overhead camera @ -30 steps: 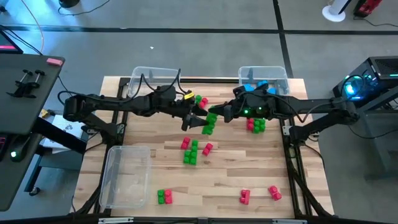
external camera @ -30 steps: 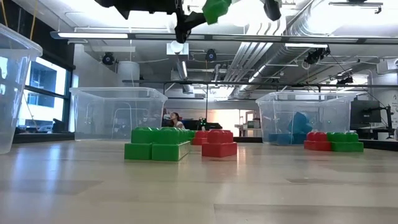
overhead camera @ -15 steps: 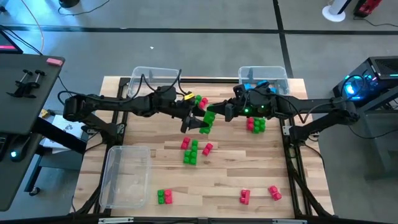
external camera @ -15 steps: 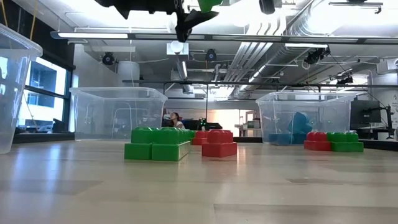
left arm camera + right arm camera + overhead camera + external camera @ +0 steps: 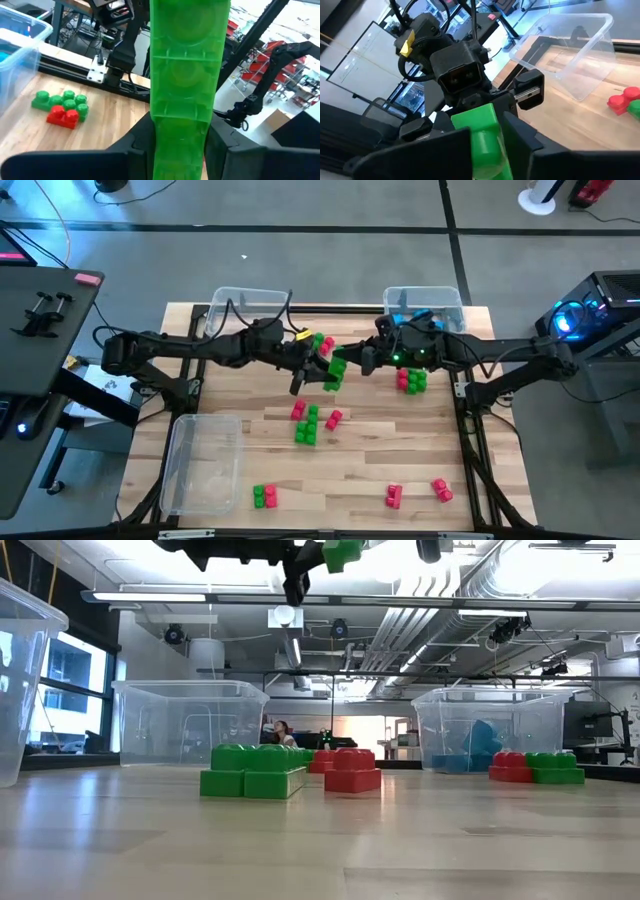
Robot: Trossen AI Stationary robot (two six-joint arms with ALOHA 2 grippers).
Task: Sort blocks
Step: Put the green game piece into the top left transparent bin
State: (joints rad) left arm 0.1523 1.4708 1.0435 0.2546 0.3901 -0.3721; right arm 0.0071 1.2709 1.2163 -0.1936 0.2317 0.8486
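Note:
A green block stack hangs high above the table's middle, between my two grippers. In the left wrist view the green stack stands up from between my fingers, its hollow underside toward the camera. My left gripper comes from the table's left and is shut on it. My right gripper comes from the right, its fingers close on either side of the stack's other end. Loose red and green blocks lie flat on the wood below. My left gripper pinches the green stack's near end by two opposite side walls, one finger on each. The fingers come about level from the table's left and point across the stack's length. The stack is lifted clear of the table. My right gripper has the stack's opposite end between its two fingers, coming about level from the table's right. The fingers are starting to open around the block, which is held in the air; a gap, if any, does not show.
Clear bins stand at the far left, at the far right with blue blocks inside, and at the near left. More block clusters lie at the right, the far middle and along the near edge.
My left gripper's fingers, spread wide a second ago, have shut on the green stack and the wrist has rolled a little. Both arms have stayed in place, and the stack has shifted slightly toward the left gripper, still in the air.

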